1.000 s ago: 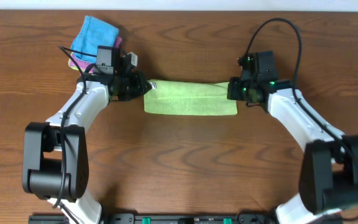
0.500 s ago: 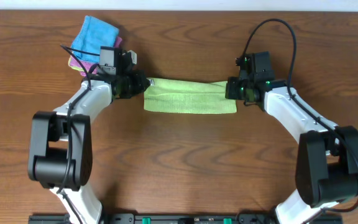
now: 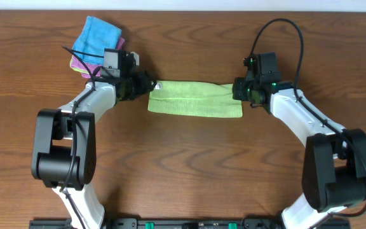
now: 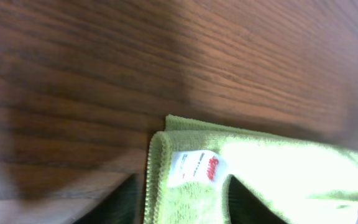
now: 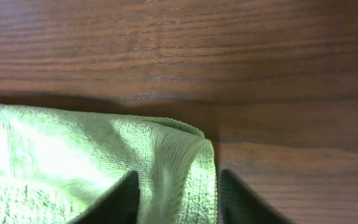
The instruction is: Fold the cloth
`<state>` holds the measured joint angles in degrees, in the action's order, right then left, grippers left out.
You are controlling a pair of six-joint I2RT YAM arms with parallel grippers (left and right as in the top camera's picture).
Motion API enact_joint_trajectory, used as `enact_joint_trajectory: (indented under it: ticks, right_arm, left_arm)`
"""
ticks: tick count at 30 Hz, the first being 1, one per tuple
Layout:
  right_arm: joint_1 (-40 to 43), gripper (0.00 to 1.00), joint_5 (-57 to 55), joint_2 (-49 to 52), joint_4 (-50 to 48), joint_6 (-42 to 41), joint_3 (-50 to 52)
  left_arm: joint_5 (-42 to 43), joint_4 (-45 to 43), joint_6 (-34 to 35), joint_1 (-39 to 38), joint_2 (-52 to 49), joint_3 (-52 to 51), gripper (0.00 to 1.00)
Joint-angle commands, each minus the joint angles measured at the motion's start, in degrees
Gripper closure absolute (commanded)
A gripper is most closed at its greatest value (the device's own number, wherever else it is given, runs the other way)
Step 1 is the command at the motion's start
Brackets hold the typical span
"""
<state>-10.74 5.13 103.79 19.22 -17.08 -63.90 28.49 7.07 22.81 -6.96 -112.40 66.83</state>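
The green cloth (image 3: 196, 100) lies on the wooden table as a long folded strip, its ends pointing left and right. My left gripper (image 3: 150, 87) is at the strip's far left corner. In the left wrist view its jaws (image 4: 182, 205) stand apart, and the cloth (image 4: 278, 168) with its white label (image 4: 197, 168) lies slack between them. My right gripper (image 3: 235, 90) is at the far right corner. In the right wrist view it (image 5: 176, 199) is also open, straddling a raised fold of the cloth (image 5: 61, 155).
A stack of folded cloths, blue (image 3: 94, 37) on top of pink (image 3: 80, 63), sits at the back left just behind my left arm. The table's far edge (image 3: 183, 10) runs well behind both grippers.
Both grippers were shut on the cloth's far corners and have now opened, letting the corners rest on the table. The arms have barely shifted.
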Motion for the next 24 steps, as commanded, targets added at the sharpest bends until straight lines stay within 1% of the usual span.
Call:
enact_joint_trajectory:
  ticks: [1,2,3,4,6,7,9,10,11,13,14,18,24]
  right_arm:
    - [-0.2,0.46,-1.3,0.4,0.3,-1.0,-0.1]
    - [-0.2,0.44,-1.3,0.3,0.8,-2.2,-0.1]
    - [-0.2,0.43,-1.3,0.0,1.2,-3.0,-0.1]
    - [-0.2,0.39,-1.3,-0.3,1.6,-4.0,-0.1]
    - [-0.2,0.36,-1.3,-1.2,2.4,-5.3,-0.1]
    - [-0.2,0.33,-1.3,-1.6,2.8,-5.5,-0.1]
    - [-0.2,0.31,-1.3,-2.7,3.7,-6.4,-0.1]
    - [-0.2,0.29,-1.2,-3.9,4.6,-7.1,-0.1]
    - [-0.2,0.24,-1.2,-4.8,5.3,-7.5,-0.1]
    - [-0.2,0.19,-1.2,-6.2,6.7,-8.4,-0.1]
    - [-0.2,0.19,-1.2,-6.8,7.5,-9.0,-0.1]
    - [-0.2,0.16,0.6,-9.0,10.3,-9.7,-0.1]
    - [-0.2,0.11,3.0,-9.5,12.5,-10.1,0.0]
  left_arm:
    - [-1.8,-0.1,-0.1,0.3,-0.7,0.2,0.36]
    - [-1.8,-0.1,-0.1,0.3,-0.7,0.2,0.27]
    - [-1.8,0.0,-0.1,0.3,-0.7,0.2,0.23]
    - [-1.9,0.0,-0.1,0.3,-0.6,0.3,0.21]
    - [-1.9,0.4,-0.2,0.5,-0.3,0.7,0.20]
    - [-1.9,0.8,-0.2,0.5,0.0,1.0,0.20]
    - [-1.9,1.8,-0.3,0.7,0.7,1.9,0.20]
    - [-1.7,2.6,-0.3,0.7,1.7,2.8,0.25]
    - [-0.7,2.8,-0.3,0.7,2.5,3.2,0.46]
    - [2.1,2.7,-0.2,0.3,3.4,3.9,0.90]
    - [3.1,2.8,-0.2,0.0,3.5,4.2,0.94]
    - [3.4,3.1,1.6,-2.0,3.5,4.3,0.94]
    - [-2.3,3.5,1.6,-7.0,3.3,4.3,0.94]
